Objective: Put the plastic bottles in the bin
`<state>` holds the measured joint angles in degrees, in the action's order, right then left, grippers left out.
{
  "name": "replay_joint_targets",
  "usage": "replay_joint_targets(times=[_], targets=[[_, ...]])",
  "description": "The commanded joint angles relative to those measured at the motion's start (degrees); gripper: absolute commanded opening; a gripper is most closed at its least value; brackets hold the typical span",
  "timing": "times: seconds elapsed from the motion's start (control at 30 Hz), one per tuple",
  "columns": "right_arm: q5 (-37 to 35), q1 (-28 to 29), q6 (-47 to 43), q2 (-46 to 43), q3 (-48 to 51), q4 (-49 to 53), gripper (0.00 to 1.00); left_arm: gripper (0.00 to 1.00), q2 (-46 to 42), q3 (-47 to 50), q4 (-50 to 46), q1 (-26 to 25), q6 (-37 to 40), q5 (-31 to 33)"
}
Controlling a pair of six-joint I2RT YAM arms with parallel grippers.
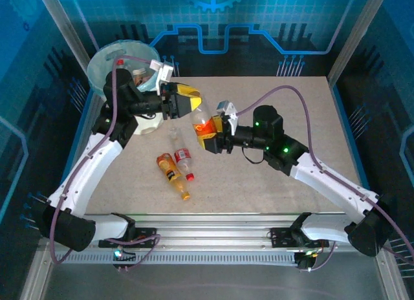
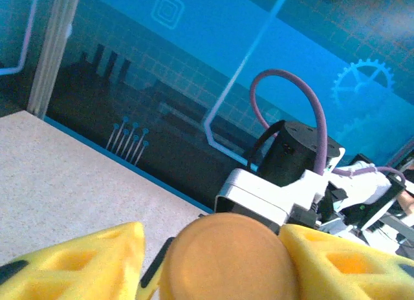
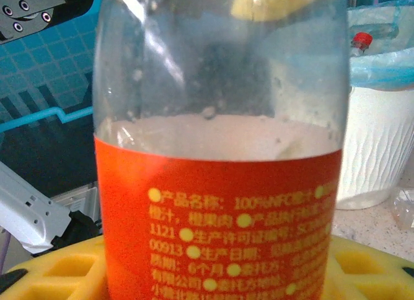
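At the centre of the top view the right gripper (image 1: 211, 129) is clamped on the lower body of a clear orange-labelled bottle (image 3: 220, 203). The bin (image 1: 97, 72) stands at upper left. The left gripper (image 1: 187, 105) brackets the bottle's orange cap (image 2: 223, 255), but I cannot tell whether it is pinching it. The bottle looks nearly empty, so it is probably light, thin-walled, slick and apt to dent. The stiff cap and neck seem the surest hold.
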<state>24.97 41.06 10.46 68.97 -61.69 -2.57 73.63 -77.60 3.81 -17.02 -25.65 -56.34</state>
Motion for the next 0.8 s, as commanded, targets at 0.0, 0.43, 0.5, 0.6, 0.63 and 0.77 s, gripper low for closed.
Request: replay_joint_targets(times=[0.0, 0.43, 0.5, 0.6, 0.63, 0.77], targets=[[0.61, -0.37, -1.34, -1.85, 0.16, -2.18, 0.58, 0.54, 1.32, -1.88, 2.02, -0.94, -0.3, -3.67], [-1.84, -0.82, -1.4, -2.26, -1.02, -0.34, 0.77, 0.24, 1.56, -1.64, 6.17, -2.14, -0.31, -4.09], [-4.17, -0.85, -1.25, -2.05, -1.61, 0.97, 0.88, 0.16, 0.42, -1.09, 6.41, -2.06, 1.21, -1.49], [-7.2, -1.23, -0.69, -1.84, -2.19, 2.43, 0.98, 0.0, -1.9, 0.31, 6.52, -1.96, 4.29, 5.61], [-7.75, -1.47, -0.43, -1.74, -2.33, 2.71, 0.99, 0.0, -2.55, 0.76, 6.06, -1.89, 5.49, 8.72], [-9.35, -1.68, -0.13, -1.06, -3.03, 3.66, 1.0, 0.0, -5.56, 3.35, 6.14, -1.4, 9.22, 21.13]])
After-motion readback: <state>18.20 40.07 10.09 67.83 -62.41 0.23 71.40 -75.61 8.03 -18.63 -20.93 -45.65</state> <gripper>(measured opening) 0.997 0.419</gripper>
